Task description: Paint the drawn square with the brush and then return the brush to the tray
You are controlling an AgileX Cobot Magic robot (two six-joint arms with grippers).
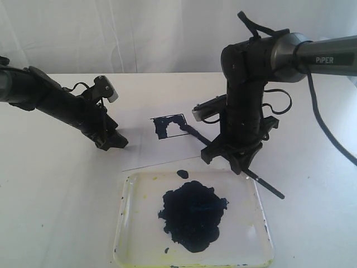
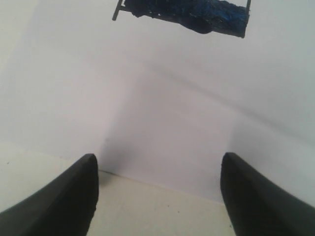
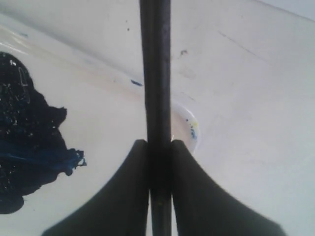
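The drawn square (image 1: pixel 167 126) lies on the white paper sheet (image 1: pixel 139 106); its left part is dark blue with paint and its right part still shows white. The thin black brush (image 1: pixel 196 134) slants from the square's right edge back over the tray's far right corner. My right gripper (image 1: pixel 239 162) is shut on the brush's shaft (image 3: pixel 155 73) above that corner. The clear tray (image 1: pixel 134 212) holds a big dark paint blob (image 1: pixel 192 215). My left gripper (image 1: pixel 114 142) rests open and empty at the paper's left edge, with the painted square (image 2: pixel 182 12) ahead of it.
A small dark paint spot (image 1: pixel 182 173) sits on the tray's far rim. The tray's rounded corner (image 3: pixel 191 129) shows yellowish stains just beside the brush. The white tabletop (image 1: pixel 50 195) stretches on all sides, with a white curtain behind.
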